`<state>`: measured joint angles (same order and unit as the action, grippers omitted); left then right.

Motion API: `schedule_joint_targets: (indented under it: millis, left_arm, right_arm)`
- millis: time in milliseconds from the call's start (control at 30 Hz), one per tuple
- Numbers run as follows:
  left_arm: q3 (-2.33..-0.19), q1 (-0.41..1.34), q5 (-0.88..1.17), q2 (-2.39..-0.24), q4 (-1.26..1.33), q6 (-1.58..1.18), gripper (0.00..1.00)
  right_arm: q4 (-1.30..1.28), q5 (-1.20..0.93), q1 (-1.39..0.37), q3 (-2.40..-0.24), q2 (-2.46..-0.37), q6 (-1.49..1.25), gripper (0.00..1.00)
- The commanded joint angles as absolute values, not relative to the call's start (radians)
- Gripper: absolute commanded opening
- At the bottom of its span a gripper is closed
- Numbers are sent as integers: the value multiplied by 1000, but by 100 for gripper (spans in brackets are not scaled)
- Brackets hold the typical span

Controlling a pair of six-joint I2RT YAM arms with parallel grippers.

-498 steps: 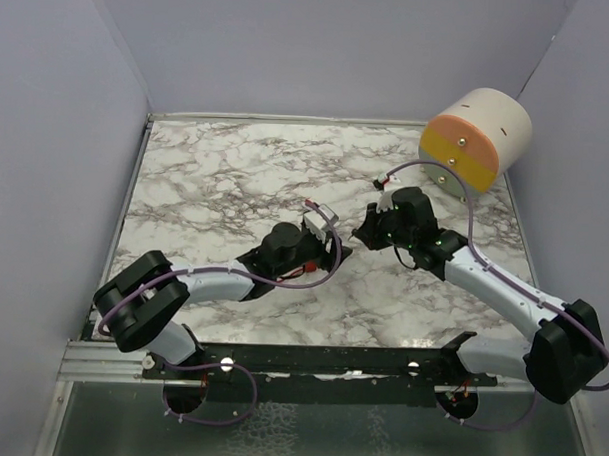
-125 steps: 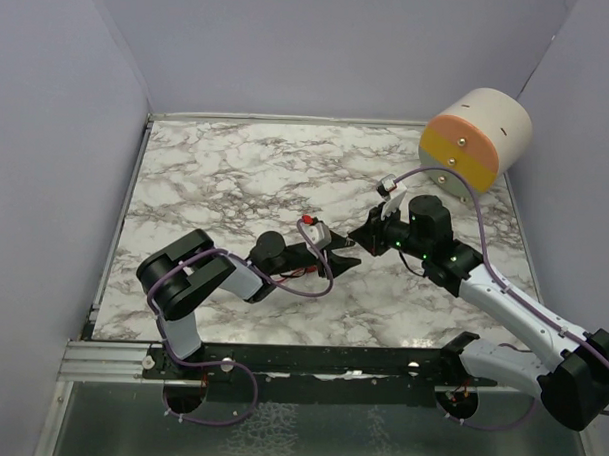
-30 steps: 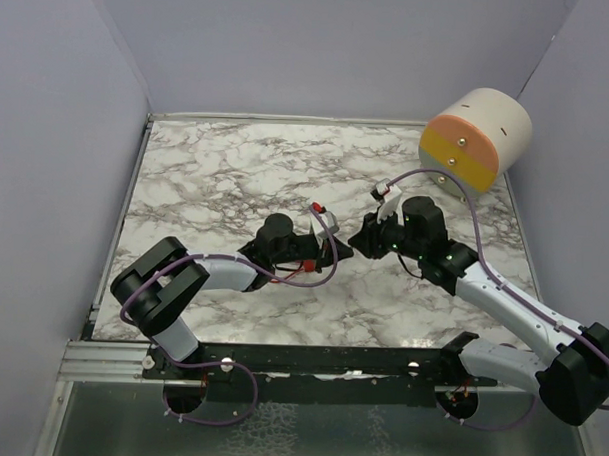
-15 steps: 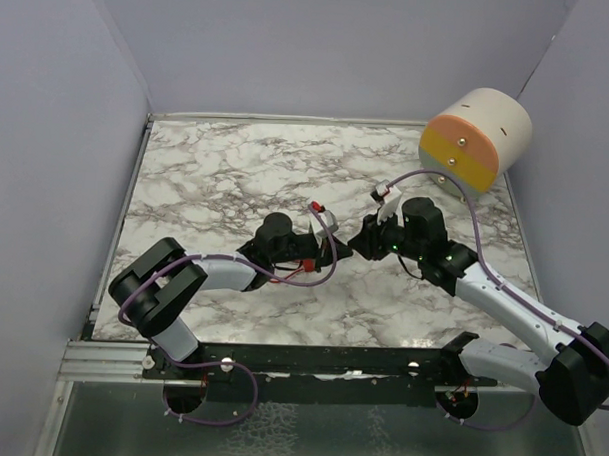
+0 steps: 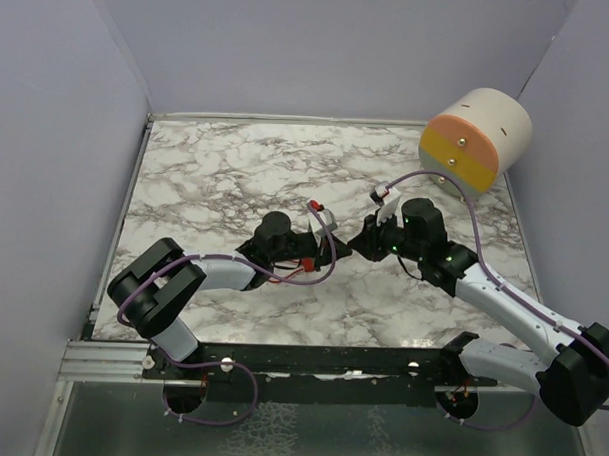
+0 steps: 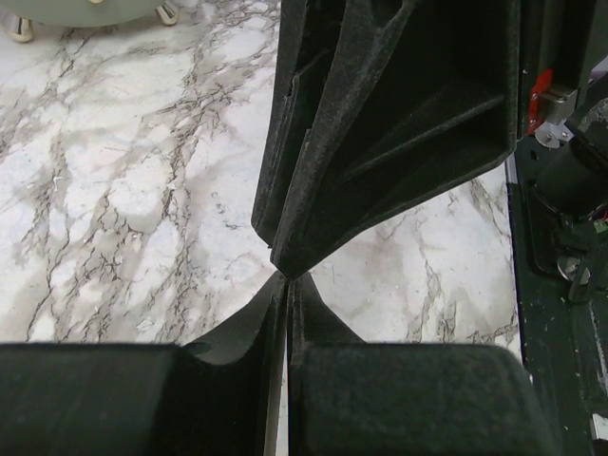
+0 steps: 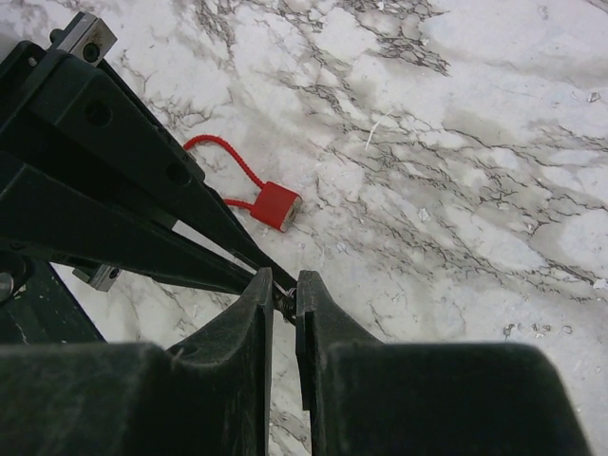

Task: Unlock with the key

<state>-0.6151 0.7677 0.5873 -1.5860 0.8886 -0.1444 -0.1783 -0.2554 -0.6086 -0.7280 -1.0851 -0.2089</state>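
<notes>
You're handing over the key: left gripper clenched on it, right gripper pinching it too; next, free the left and approach the padlock.

Smooth, faintly glossy marble-look table

Two arms are reaching over one marble counter: the left arm and the right arm. Each is carrying one tool, so two are showing, the left tool and the right tool. One red padlock is lying there. One drum is sitting at the far right corner.
</notes>
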Motion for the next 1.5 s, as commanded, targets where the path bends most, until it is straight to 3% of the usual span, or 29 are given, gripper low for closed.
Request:
schedule_joint_targets:
  millis: [0, 133, 233, 567, 933, 1467]
  left_arm:
    - [-642, 767, 603, -1568, 913, -152, 15]
    - [-622, 766, 564, -1550, 913, -150, 33]
    - [-592, 762, 507, -1518, 913, -143, 37]
    - [-522, 758, 349, -1427, 913, -133, 38]
    - [-561, 757, 567, -1513, 988, -136, 38]
    - [-579, 757, 618, -1548, 1058, -142, 33]
  right_arm:
    - [-155, -240, -612, -715, -1062, -219, 1]
    - [-155, -218, -612, -711, -1056, -222, 1]
    - [-153, -205, -612, -708, -1050, -223, 1]
    - [-137, -216, -612, -699, -1048, -223, 1]
    - [-122, -268, -612, -699, -1041, -212, 1]
    - [-125, -315, -612, -703, -1035, -179, 1]
